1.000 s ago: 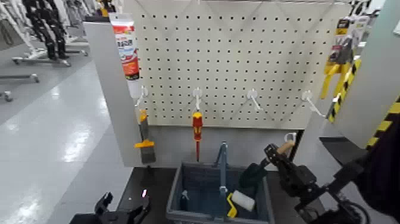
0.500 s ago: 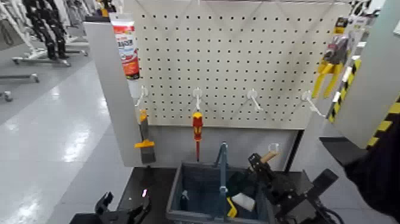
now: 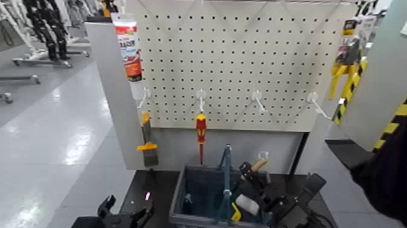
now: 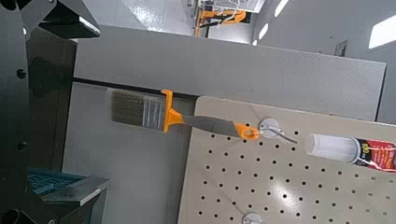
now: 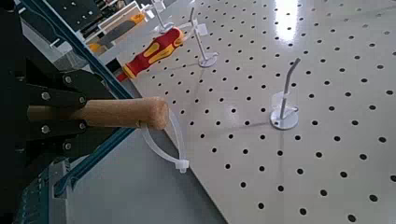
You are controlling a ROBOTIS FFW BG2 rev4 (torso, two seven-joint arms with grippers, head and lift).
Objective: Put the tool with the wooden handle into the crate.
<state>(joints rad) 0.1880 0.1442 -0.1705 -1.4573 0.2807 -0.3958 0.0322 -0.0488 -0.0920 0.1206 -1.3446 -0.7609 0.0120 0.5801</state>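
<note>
My right gripper (image 3: pixel 249 172) is shut on the tool with the wooden handle (image 3: pixel 259 164), a trowel. It hangs over the right side of the grey crate (image 3: pixel 181 193). The tan handle and its end loop point up and back toward the pegboard, and the dark blade dips down into the crate, mostly hidden by the gripper. In the right wrist view the handle (image 5: pixel 121 114) sticks out from between the black fingers (image 5: pixel 42 93), with the clear loop (image 5: pixel 170 149) dangling. My left gripper (image 3: pixel 126 213) waits low at the left, open and holding nothing.
On the pegboard (image 3: pixel 242 60) hang a red-and-yellow screwdriver (image 3: pixel 200 130), a paintbrush with a yellow band (image 3: pixel 147 144) and a white tube (image 3: pixel 128 48). The crate has an upright middle handle (image 3: pixel 226 167) and holds a white roller (image 3: pixel 247 204). A person's dark sleeve (image 3: pixel 387 176) is at the right.
My right gripper has moved left and down with the trowel, from beside the crate's right edge to over its inside. The left arm has stayed still.
</note>
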